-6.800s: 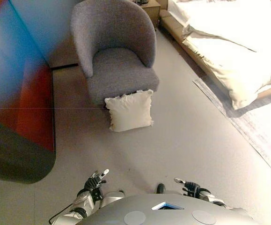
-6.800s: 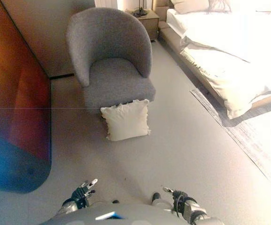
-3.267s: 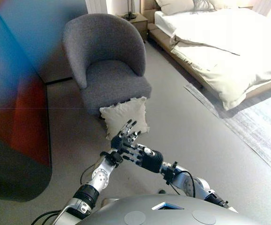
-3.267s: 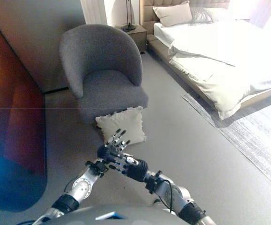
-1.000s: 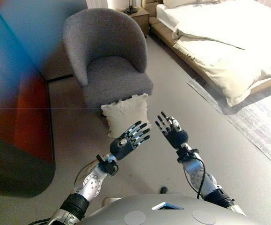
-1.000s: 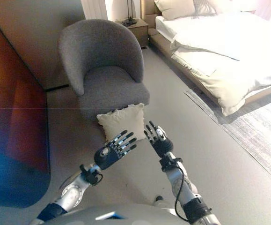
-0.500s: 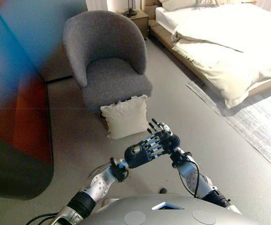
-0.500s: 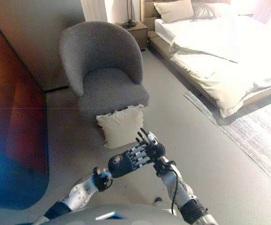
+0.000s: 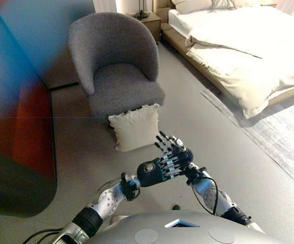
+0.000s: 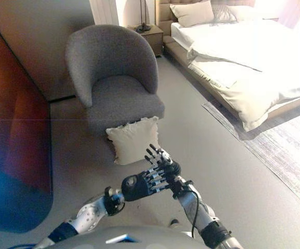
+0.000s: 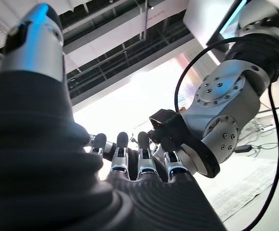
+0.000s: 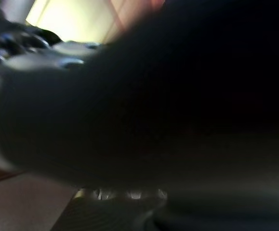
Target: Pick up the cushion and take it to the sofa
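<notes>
A cream square cushion (image 9: pixel 135 127) stands on the grey floor, leaning against the front of a grey armchair (image 9: pixel 117 66). My left hand (image 9: pixel 153 172) and right hand (image 9: pixel 175 150) are held up in front of me, short of the cushion and apart from it. Their straight fingers lie against each other and both hands are empty. In the left wrist view my left hand's fingers (image 11: pixel 129 161) lie against the right arm's wrist (image 11: pixel 211 115). The right wrist view is filled by a dark hand cover (image 12: pixel 168 110). No sofa other than the armchair shows.
A bed with white bedding (image 9: pixel 248 46) stands at the right, with a pale rug (image 9: pixel 284 137) beside it. A nightstand with a lamp (image 9: pixel 149 18) is behind the armchair. A dark red panel (image 9: pixel 20 132) lines the left side. Bare floor (image 9: pixel 197 122) lies between chair and bed.
Earlier my hands were apart with spread fingers; they have come together, left hand crossing to the right hand. The cushion has not moved.
</notes>
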Controlling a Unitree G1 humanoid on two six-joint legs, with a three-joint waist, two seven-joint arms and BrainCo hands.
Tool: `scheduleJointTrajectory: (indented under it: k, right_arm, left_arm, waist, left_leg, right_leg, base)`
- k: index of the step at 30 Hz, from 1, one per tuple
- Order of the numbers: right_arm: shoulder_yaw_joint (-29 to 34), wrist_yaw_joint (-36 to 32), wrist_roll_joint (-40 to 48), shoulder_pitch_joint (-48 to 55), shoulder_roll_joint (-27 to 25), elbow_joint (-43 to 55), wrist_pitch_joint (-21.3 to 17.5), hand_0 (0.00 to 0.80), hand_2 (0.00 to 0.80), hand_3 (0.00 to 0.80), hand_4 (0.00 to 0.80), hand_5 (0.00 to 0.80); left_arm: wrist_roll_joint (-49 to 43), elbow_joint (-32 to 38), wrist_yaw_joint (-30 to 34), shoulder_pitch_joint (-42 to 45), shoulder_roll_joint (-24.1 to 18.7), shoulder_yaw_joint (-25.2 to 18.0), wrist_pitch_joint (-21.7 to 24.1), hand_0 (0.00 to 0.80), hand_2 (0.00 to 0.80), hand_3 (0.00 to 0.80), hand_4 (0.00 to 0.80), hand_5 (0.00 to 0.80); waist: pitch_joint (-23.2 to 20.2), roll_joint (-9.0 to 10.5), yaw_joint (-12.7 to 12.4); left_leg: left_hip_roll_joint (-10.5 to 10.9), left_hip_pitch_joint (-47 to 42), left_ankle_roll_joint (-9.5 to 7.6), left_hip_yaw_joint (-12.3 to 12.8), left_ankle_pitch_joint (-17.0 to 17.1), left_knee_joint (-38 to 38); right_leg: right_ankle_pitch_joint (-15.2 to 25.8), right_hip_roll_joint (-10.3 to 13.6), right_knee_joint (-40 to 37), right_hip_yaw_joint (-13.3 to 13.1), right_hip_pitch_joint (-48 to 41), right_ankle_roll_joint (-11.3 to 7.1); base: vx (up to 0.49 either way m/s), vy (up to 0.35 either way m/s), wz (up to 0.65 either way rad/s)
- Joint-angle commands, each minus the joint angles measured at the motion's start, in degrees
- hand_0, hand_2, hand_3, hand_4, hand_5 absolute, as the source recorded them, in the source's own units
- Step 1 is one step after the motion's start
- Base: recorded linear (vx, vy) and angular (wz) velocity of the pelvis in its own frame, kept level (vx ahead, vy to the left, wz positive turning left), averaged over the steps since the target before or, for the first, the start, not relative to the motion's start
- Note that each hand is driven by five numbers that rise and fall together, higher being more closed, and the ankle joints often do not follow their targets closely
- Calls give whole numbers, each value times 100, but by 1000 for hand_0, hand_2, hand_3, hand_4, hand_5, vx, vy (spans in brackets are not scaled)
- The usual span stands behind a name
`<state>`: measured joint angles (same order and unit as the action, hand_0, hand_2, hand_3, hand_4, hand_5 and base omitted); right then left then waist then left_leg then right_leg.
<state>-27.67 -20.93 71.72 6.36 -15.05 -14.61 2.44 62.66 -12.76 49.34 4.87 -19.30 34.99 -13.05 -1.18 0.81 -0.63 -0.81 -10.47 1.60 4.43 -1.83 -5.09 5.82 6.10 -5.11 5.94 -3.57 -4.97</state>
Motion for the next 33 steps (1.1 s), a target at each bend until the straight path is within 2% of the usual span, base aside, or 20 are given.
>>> scheduleJointTrajectory:
  k: [1, 9, 20, 33]
  right_arm:
    - [-268, -453, 187, -500, 128, 75, 144, 0, 0, 0, 0, 0]
    - [-250, -746, 67, -362, 59, 47, 408, 0, 0, 0, 0, 0]
    - [-21, -1661, -297, -121, -79, -138, 630, 0, 0, 0, 0, 0]
    - [320, -2411, -1030, 27, -94, -868, 875, 0, 0, 0, 0, 0]
  left_arm:
    - [215, 111, 179, -651, 301, 293, 255, 0, 0, 0, 0, 0]
    - [225, 157, -9, -874, 152, -83, 239, 0, 0, 0, 0, 0]
    - [159, -19, -88, -1008, -7, -576, 176, 0, 0, 0, 0, 0]
    - [133, -349, -502, -1211, -8, -1029, 599, 0, 0, 0, 0, 0]
  waist:
    - [8, -41, 94]
    - [-41, -56, 125]
    - [-63, -71, 186]
    - [-29, -58, 231]
  left_leg:
    - [236, 435, -229, 274, 289, 9]
    - [254, 423, -233, 276, 296, 9]
    - [268, 422, -237, 308, 314, 9]
    - [277, 411, -243, 318, 308, 9]
  right_leg:
    - [-45, -151, 12, 277, -162, -76]
    - [-42, -141, 18, 281, -171, -77]
    - [-46, -131, 44, 271, -160, -93]
    - [-72, -123, 81, 307, -160, -86]
  base:
    - [0, 0, 0]
    - [0, 0, 0]
    - [0, 0, 0]
    - [0, 0, 0]
